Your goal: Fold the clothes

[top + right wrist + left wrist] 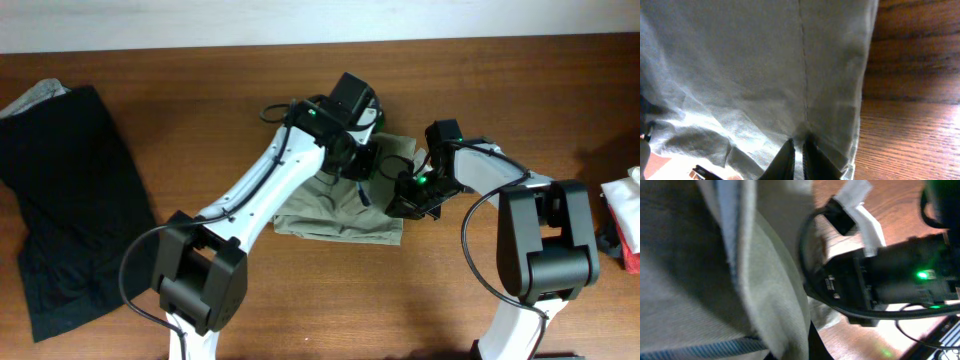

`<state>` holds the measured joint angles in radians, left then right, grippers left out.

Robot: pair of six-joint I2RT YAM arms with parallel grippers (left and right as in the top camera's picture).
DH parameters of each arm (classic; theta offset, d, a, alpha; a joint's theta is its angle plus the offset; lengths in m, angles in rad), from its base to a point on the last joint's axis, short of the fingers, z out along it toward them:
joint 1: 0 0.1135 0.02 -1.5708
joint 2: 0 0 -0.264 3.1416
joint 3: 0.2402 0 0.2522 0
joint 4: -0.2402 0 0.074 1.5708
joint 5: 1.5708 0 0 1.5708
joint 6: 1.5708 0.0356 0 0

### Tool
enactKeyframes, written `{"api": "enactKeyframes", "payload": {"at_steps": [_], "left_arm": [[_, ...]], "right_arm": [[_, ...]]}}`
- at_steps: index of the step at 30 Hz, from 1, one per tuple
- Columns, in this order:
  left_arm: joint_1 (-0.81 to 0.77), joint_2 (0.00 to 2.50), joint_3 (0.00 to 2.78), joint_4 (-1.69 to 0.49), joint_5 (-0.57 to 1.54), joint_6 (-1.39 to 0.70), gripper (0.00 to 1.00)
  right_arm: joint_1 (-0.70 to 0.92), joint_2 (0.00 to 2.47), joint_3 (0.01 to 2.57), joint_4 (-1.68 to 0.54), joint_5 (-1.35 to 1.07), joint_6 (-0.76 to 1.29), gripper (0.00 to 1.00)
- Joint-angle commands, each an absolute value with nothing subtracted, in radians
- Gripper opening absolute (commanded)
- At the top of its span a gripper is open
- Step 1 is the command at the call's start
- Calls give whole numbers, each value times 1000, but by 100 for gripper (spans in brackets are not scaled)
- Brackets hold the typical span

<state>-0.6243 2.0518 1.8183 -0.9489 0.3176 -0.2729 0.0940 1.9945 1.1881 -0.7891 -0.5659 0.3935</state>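
The pale khaki shorts [340, 215] lie in a bunched, partly folded heap at the table's middle. My left gripper [355, 155] is over their far edge. In the left wrist view the fabric [765, 280] hangs right against the camera beside one dark finger [815, 347], so it looks shut on the cloth. My right gripper [405, 190] is at the shorts' right edge. In the right wrist view its two fingers [799, 150] are nearly together with the fabric [765, 65] pinched between them, next to a stitched seam.
A large black garment [70, 200] lies at the table's left, with a grey cloth [35, 97] at its far corner. A white and red object [625, 215] sits at the right edge. The right arm's body [890, 280] is close to the left gripper.
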Motion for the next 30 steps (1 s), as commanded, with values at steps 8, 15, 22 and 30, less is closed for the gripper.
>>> {"api": "enactKeyframes", "payload": {"at_steps": [8,15,22,30], "left_arm": [[-698,2049,1828,-904,313,-280,0],[-744,2114,1827,-812,281,-280,17],[-726,2127,1855,-893,278,-202,65],[-480,2128,1872,-1250,6,-88,46]], "right_arm": [[-3,1904,1185,-838,-498,402,30],[-133,1779,1192,-943,-482,345,36],[-133,1779,1192,-938,-445,312,37],[68,1780,1031,-900,-500,219,61]]}}
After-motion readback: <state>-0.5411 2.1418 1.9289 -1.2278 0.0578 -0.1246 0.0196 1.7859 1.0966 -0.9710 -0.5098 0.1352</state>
